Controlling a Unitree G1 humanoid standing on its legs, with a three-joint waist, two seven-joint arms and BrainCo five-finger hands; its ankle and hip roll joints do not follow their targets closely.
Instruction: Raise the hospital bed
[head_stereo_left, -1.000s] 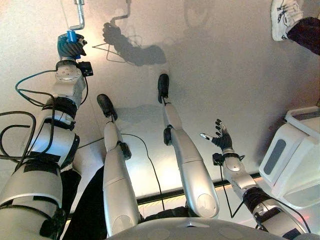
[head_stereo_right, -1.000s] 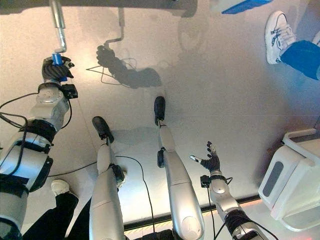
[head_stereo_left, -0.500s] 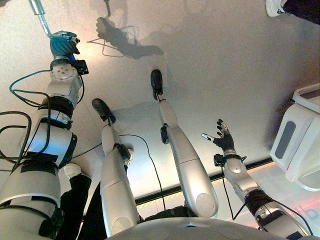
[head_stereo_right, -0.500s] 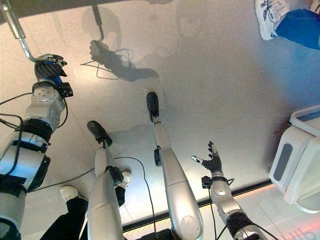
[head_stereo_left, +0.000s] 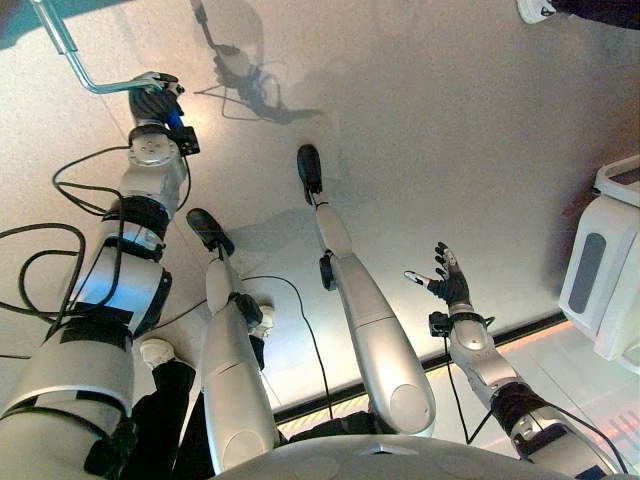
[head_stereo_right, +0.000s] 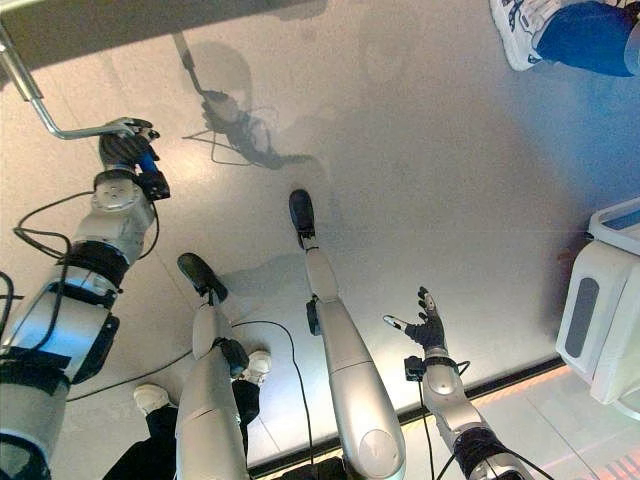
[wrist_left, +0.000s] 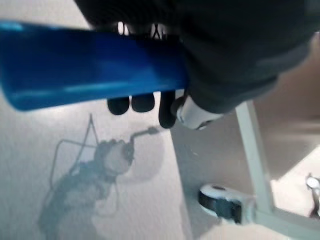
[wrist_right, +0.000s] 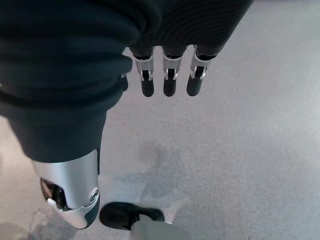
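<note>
Left hand (head_stereo_left: 152, 92) clamped round blue grip (wrist_left: 90, 70) of bed crank (head_stereo_left: 95, 72), fingers curled on it to turn handle. Crank juts from bed edge at upper left, above floor (head_stereo_left: 420, 130). Right hand (head_stereo_left: 447, 283) idle at side, fingers spread, holding nothing.

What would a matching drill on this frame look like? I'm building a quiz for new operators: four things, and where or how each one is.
Things:
1. left robot hand
2. right robot hand
3. crank handle
4. white unit

States:
A. stands on the floor at the robot's far right
B. fingers spread, holding nothing
C. blue grip on a bent metal rod
D. curled round the crank's grip

Pairs: 1-D, 2-B, 3-C, 4-A
</note>
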